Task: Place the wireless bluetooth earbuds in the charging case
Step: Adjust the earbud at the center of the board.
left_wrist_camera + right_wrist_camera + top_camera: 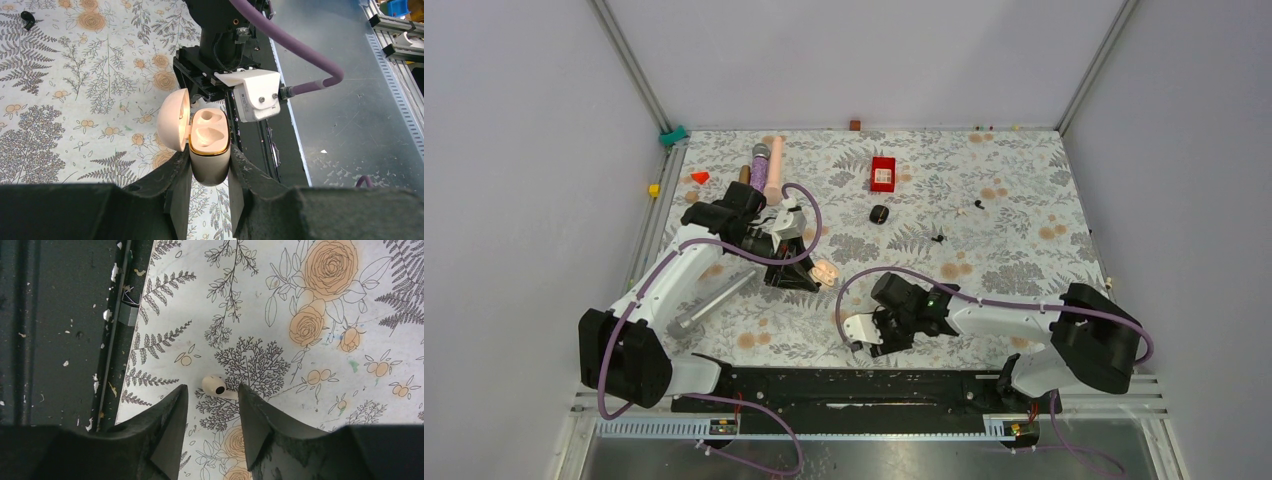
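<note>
My left gripper [210, 172] is shut on the body of a whitish charging case [210, 150] with a gold rim and holds it above the table. Its lid [173, 120] hangs open toward the back and both sockets are empty. The case also shows in the top view [825, 271]. My right gripper [212, 395] is open, low over the mat near the front edge. A whitish earbud [215, 385] lies on the mat between its fingertips, untouched. A black earbud [938, 238] lies mid-table. Another tiny earbud [977, 204] lies farther right.
A black pebble-like case [879, 213] and a red box [883, 173] sit at the back centre. A purple and a pink cylinder [769, 165] and an orange block [699, 177] lie at the back left. The black base rail [60, 330] runs along the front edge, near my right gripper.
</note>
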### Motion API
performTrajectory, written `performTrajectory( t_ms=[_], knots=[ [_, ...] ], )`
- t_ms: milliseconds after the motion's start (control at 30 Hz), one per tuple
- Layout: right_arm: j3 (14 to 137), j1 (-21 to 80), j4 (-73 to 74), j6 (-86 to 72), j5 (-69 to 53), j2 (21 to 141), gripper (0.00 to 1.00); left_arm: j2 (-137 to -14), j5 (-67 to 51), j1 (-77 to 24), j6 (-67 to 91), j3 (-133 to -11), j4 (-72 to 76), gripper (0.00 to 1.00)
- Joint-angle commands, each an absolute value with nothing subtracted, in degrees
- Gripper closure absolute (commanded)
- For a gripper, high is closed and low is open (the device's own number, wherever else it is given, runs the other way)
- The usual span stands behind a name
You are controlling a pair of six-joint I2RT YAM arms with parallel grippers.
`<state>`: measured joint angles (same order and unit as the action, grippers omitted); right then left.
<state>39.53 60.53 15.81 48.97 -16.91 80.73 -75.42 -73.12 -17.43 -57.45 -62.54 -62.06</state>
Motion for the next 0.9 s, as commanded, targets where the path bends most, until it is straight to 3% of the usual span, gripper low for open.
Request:
performTrajectory(
  t_ms=[0,300,633,867],
  knots=[
    [40.01,62.00,13.94,47.46,-14.67,81.68,0.53,-73.94,-76.40,-17.09,-59.46,-63.75,-61.98,1.00],
    [40.88,62.80,14.69,49.24,-11.94,81.24,0.72,-73.83,-76.40,-17.07,-59.74,-63.48,-61.97,1.00],
    [45.45,61.71,27.53,69.82,-5.31,77.13,0.77,-74.23,-76.66,-17.12,-59.81,-63.58,-61.98,1.00],
    [47.04,55.97,35.76,90.55,-7.53,79.01,0.77,-74.44,-76.71,-17.09,-59.72,-63.52,-62.01,1.00]
  ],
)
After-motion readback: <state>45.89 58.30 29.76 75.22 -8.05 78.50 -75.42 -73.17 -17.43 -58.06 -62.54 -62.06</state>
